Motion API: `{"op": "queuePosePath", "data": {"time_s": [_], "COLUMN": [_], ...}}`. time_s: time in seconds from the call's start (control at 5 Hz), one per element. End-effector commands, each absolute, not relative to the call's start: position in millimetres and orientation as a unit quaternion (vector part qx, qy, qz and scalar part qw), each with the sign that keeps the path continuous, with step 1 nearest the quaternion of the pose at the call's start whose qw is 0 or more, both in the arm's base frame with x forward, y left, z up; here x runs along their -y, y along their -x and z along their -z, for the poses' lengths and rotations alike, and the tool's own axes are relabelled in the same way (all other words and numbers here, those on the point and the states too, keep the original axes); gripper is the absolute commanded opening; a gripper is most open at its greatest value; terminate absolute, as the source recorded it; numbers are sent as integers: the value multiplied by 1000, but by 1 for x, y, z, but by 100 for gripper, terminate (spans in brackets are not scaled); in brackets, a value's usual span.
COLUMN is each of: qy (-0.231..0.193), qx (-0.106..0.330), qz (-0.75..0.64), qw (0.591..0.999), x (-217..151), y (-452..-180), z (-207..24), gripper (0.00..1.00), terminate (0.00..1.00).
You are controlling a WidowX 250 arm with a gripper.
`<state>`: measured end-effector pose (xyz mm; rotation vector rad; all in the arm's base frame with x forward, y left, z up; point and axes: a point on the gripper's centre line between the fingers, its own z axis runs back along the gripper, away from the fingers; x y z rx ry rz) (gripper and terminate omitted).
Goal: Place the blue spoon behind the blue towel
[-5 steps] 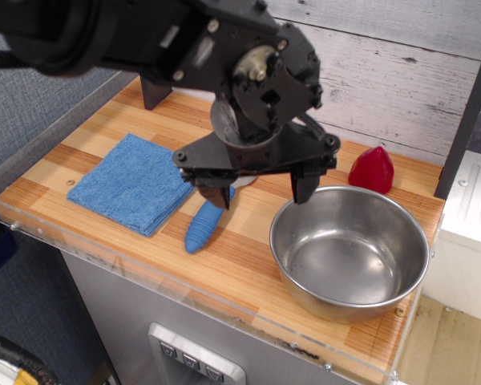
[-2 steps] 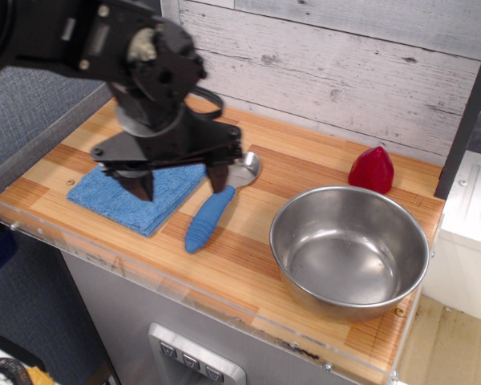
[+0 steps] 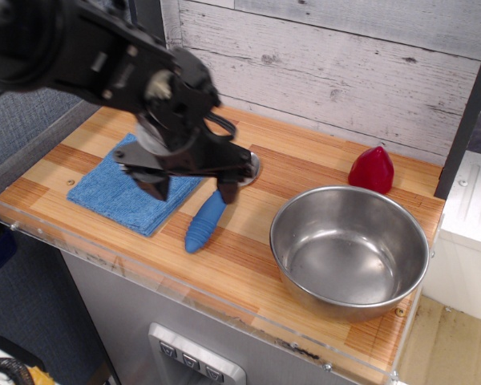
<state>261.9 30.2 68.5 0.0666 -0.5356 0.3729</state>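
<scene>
The blue spoon (image 3: 204, 224) lies on the wooden counter, its ribbed blue handle pointing to the front and its silver bowl partly hidden behind my gripper. The blue towel (image 3: 122, 193) lies folded to the left of it. My black gripper (image 3: 192, 189) hangs over the towel's right edge and the spoon's upper end, jaws open and empty, one fingertip (image 3: 158, 188) over the towel and the other by the spoon's neck.
A steel bowl (image 3: 349, 249) stands at the right front. A red cone-shaped object (image 3: 371, 169) sits behind it near the plank wall. A clear rim (image 3: 80, 249) runs along the counter's front and left edges.
The gripper swung left from beside the steel bowl to above the towel, then came back a little right and lower over the spoon's upper end. The spoon and towel have not moved.
</scene>
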Motion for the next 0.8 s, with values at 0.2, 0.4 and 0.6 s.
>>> {"op": "queuePosePath", "data": {"time_s": [0.2, 0.4, 0.6], "qy": [-56, -61, -53], "qx": [258, 240, 204], "qz": [-170, -174, -178], "qw": [950, 953, 961], "x": [-34, -32, -24], "y": [-288, -293, -296], "z": [-46, -31, -22], "gripper": [100, 100, 100], "terminate": [0, 0, 0]}}
